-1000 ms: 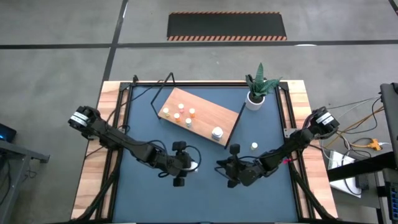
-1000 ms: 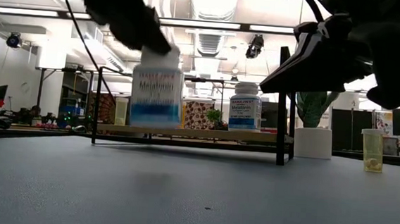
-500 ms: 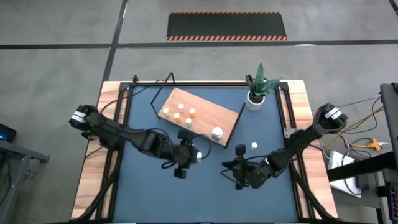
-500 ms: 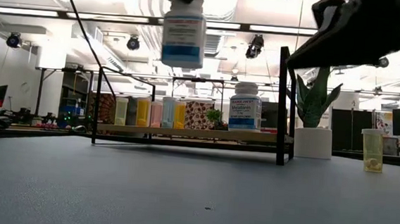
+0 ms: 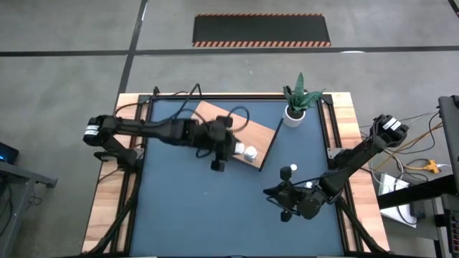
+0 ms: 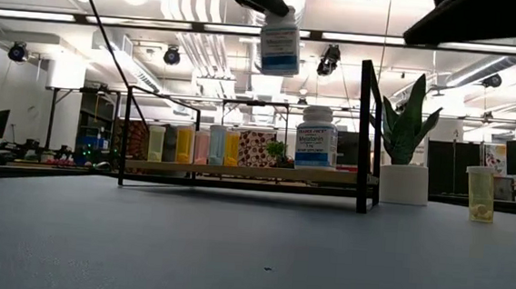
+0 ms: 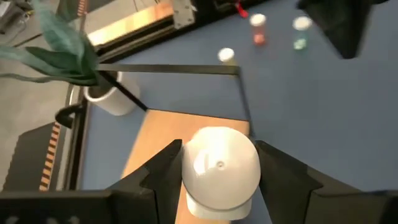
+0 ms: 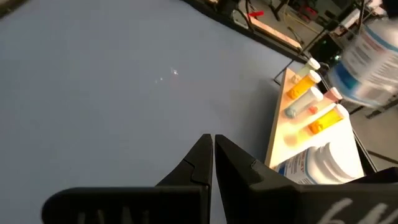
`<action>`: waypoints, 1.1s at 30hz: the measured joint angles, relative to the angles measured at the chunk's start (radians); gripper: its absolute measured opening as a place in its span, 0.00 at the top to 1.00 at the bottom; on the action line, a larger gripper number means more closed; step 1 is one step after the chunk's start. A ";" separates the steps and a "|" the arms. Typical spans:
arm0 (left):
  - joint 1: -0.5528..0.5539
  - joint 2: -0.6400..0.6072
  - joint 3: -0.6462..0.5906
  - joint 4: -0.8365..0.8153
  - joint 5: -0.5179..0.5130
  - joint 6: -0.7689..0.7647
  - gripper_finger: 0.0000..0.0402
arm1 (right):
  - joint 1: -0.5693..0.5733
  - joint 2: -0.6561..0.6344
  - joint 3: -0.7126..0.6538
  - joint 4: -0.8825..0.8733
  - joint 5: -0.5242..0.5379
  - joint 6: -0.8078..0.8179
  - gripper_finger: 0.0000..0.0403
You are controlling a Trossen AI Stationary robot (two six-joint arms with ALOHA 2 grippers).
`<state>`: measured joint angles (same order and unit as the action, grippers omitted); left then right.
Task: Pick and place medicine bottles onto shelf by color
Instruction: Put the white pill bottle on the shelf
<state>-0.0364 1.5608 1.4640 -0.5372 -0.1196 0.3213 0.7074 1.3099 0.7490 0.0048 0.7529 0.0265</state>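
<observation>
My left gripper is shut on a big white medicine bottle with a blue label, held high over the near right part of the wooden shelf. A second big white bottle stands on the shelf board, and several small bottles stand in a row on it. One small yellowish bottle stands on the blue table. My right gripper hovers shut and bare over the table's near right part. My left gripper pinches the big bottle at its top, one finger on each side just below the white cap. The fingers slant down from the table's left. The bottle hangs below them, nearly upright, lifted clear above the shelf.
A white pot with a green plant stands at the shelf's far right corner. The shelf's black frame post rises at its right end. Open blue tabletop lies in front of the shelf.
My left gripper has risen and swung toward the table's far right, rolling as it went, and has carried the big bottle from low over the table's middle to high above the shelf. My right gripper, still shut, has risen and drawn back toward the table's right edge.
</observation>
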 joint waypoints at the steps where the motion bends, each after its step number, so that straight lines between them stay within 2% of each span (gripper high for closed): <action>1: 0.020 0.000 0.000 0.012 0.018 0.016 0.60 | 0.002 -0.009 -0.002 -0.001 0.000 0.000 0.98; 6: 0.127 0.007 0.001 0.090 0.151 0.057 0.60 | 0.006 -0.029 -0.008 -0.005 -0.001 -0.010 0.98; 17: 0.287 0.123 0.002 0.186 0.322 0.088 0.60 | 0.009 -0.034 -0.017 -0.008 -0.003 0.007 0.98; 22: 0.319 0.195 0.002 0.229 0.375 0.086 0.60 | 0.016 -0.049 -0.017 -0.008 -0.004 0.017 0.98; 33: 0.319 0.293 0.002 0.251 0.385 0.085 0.60 | 0.026 -0.060 -0.017 -0.011 0.000 0.026 0.98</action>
<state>0.2825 1.8535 1.4658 -0.2865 0.2649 0.4061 0.7330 1.2503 0.7319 -0.0059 0.7525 0.0528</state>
